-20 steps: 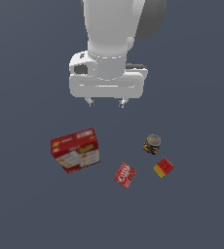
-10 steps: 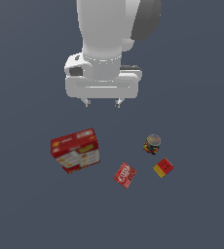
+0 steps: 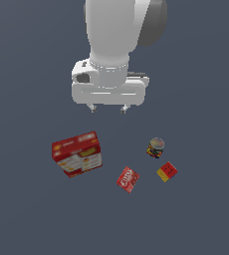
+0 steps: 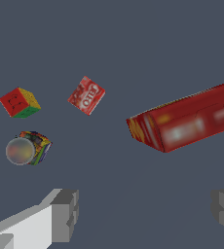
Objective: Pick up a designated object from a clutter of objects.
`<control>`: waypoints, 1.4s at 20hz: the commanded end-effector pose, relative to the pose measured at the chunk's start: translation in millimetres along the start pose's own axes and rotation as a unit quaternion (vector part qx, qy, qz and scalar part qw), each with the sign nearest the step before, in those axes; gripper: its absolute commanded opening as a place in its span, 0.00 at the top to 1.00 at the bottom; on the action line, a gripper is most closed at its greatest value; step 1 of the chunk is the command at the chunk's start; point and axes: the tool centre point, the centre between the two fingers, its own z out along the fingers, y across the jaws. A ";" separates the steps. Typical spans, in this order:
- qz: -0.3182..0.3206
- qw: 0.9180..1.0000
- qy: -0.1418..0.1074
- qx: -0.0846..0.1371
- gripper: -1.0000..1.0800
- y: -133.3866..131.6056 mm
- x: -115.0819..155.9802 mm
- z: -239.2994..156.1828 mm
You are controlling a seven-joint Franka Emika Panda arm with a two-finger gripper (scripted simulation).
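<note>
This is not a real room but a computer-made test scene. The flat dark blue-grey floor [image 3: 32, 219] runs on everywhere, plain and smooth, with no walls. A smooth white robot arm [image 3: 117, 35] hangs over a few small toy-like things, such as a big red cardboard box [image 3: 77, 154], all drawn a little blurry.

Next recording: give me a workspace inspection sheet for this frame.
Surface: plain dark grey floor.
Job's things: small angular multicoloured block with see-through greyish marker ball over it, apart from everything, ungrasped.
Clutter: large red box; flat red packet; small red-and-yellow cube.
Grippers: white tool, open, holding nothing, well above the objects.
Cables: nothing seen.
Surroundings: nothing seen.
</note>
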 end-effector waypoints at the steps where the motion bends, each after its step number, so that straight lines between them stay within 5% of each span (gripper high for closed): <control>1: 0.007 1.000 0.000 0.000 0.04 -7.5 2.3 6.6; 15: 0.087 0.996 0.003 0.003 0.04 -86.8 15.4 74.4; 28: 0.175 0.985 0.001 0.013 0.04 -175.8 4.8 148.8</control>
